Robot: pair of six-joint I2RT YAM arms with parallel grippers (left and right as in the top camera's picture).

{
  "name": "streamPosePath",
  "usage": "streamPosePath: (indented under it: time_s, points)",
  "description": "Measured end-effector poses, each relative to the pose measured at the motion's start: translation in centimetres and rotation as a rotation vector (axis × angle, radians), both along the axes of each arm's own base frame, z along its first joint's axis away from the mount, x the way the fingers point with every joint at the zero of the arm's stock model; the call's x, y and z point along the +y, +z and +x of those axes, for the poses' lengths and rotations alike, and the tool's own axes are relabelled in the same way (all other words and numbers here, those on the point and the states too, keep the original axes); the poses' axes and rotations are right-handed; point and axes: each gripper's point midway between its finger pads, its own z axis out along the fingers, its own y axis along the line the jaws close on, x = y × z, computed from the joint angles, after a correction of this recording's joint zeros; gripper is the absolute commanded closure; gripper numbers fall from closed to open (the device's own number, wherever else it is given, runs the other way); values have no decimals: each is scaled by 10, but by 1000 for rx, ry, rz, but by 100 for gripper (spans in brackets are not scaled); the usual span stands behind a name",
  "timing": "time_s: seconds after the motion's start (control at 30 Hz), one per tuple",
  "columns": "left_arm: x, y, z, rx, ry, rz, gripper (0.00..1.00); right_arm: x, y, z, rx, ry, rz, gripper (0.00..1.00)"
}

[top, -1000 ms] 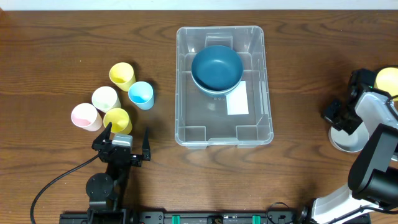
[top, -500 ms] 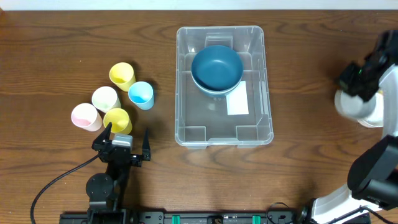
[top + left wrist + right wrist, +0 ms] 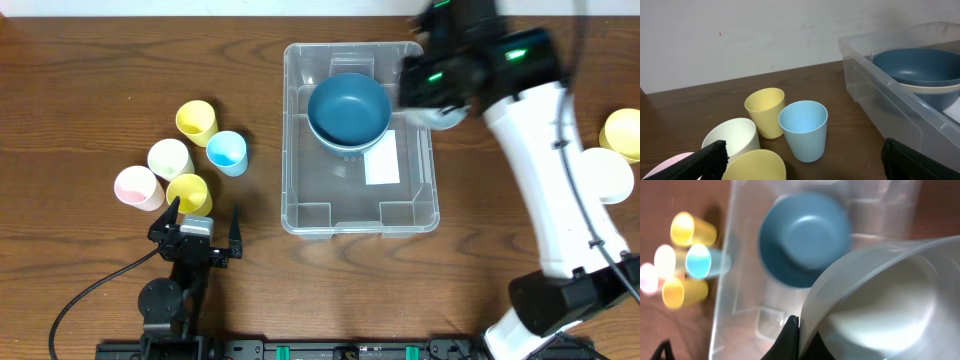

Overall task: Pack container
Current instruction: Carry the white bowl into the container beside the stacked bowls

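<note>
While right gripper [image 3: 794, 330] pinches a white bowl [image 3: 875, 305], clear ridged container [image 3: 292, 150], white base label [image 3: 382, 160], left gripper [image 3: 204, 216] apart.

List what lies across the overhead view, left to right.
Pink cup, white cup, light blue cup, container, yellow cup at the right edge. Overlapping, so omitted: two left yellow cups, blue bowl, right gripper, its held cup.

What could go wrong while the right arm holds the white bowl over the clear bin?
The right fingers pinch only the rim of the tilted white round bowl; it might slip out. It hangs over the right wall of the large clear plastic rectangular container, so it could catch that rim. Released early, it could knock the dark blue round bowl inside.
</note>
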Motion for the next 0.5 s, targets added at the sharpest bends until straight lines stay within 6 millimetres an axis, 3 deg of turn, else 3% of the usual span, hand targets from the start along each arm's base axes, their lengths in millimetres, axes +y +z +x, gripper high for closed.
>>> streamPosePath:
  time_s: [0.1,0.17,0.5]
  points:
    - [0,0,0,0,0,0,2,31,-19,-22,34,58,-51,99]
    - [0,0,0,0,0,0,2,37,-30,-29,55,68,-76,99]
    - [0,0,0,0,0,0,2,48,-102,-48,147,51,-155,99]
